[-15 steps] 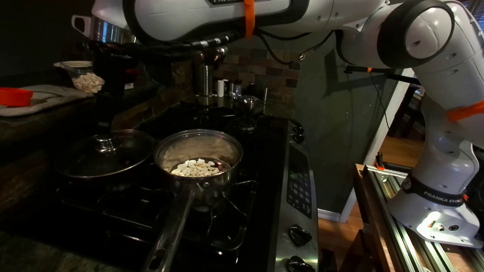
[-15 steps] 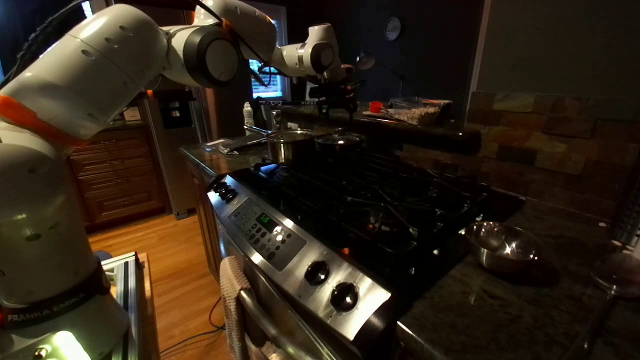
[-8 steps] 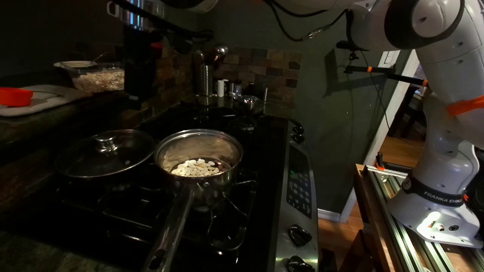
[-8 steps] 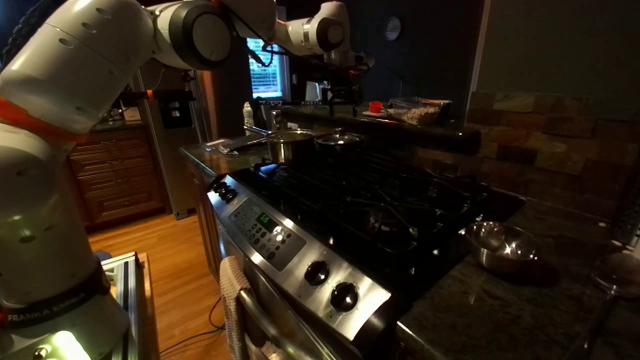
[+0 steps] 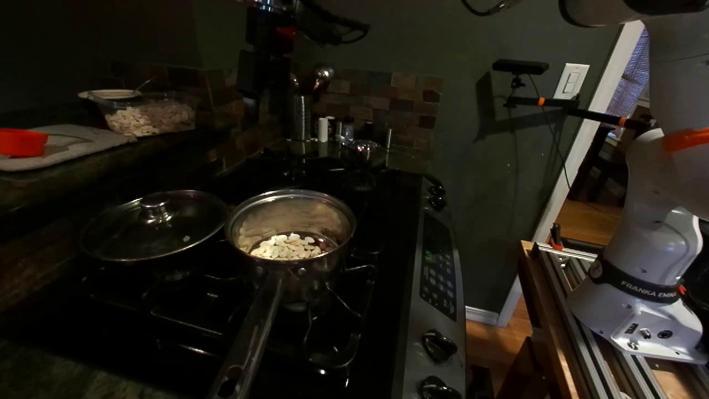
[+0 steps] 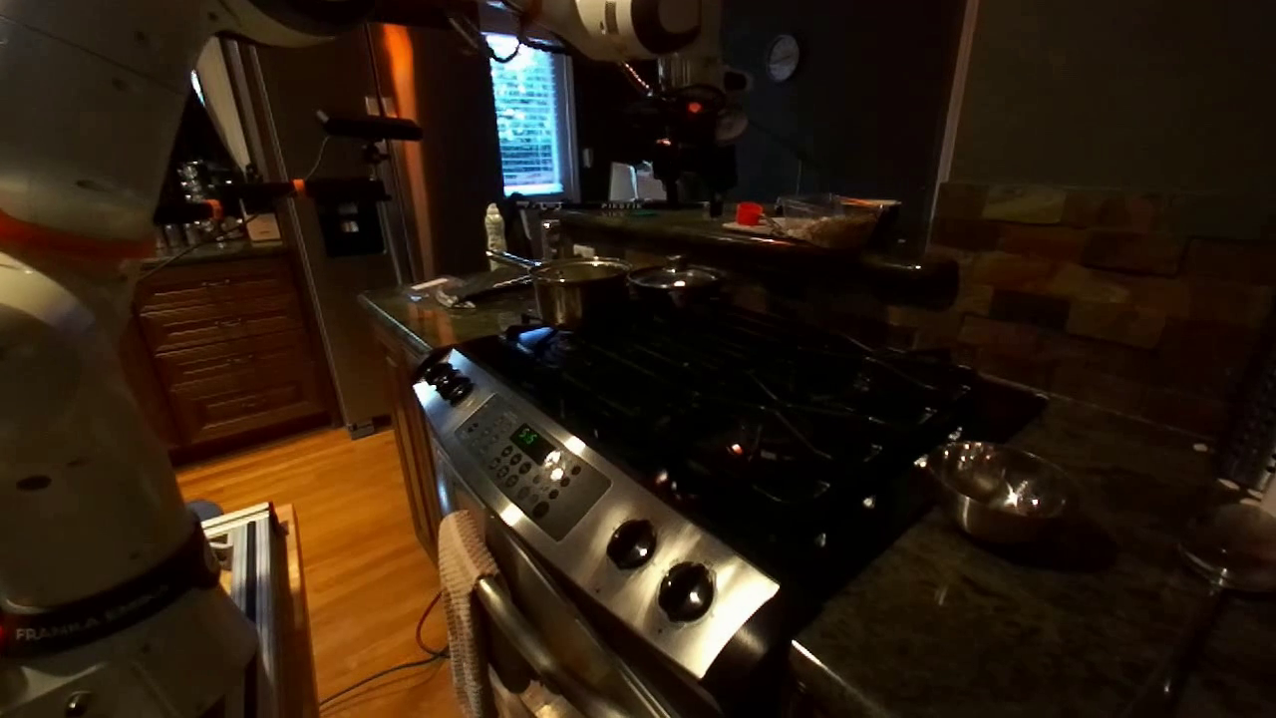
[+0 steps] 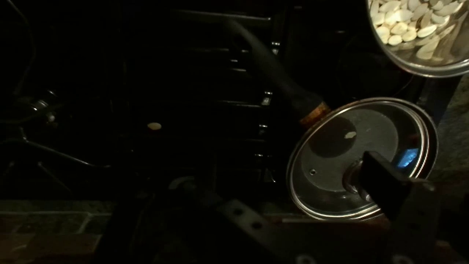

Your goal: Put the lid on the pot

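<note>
My arm (image 5: 659, 244) is the biggest worry: a low swing could drag the hand (image 7: 276, 169) into whatever stands below. The hand is spread, holding nothing, and both exterior views put it well above the stove (image 6: 588, 524). That stove is so dark that I could misjudge height and come down hard.

The wide, dark pan (image 7: 433, 150) sits there with the lid (image 5: 158, 230) resting on top, so I judge the job as good as done. The wrist view shows more of the pan's edge on one side; either the lid lies a touch off-centre or the slant fools me. If it is badly seated, nudging the steel saucepan (image 5: 321, 274) nearby into the pan could slide it, as could bumping the pan's handle (image 7: 282, 82).

The lid itself looks about level: clear glass ringed in bright metal, with glints across it. Its shiny knob (image 5: 154, 208) stands up at the middle; in the wrist view the hand hides part of it, so dropping straight down could strike it. A pale fleck (image 7: 350, 135) shows on or under the glass, I can't tell which, and what I take for a tiny vent hole (image 7: 312, 172).
</note>
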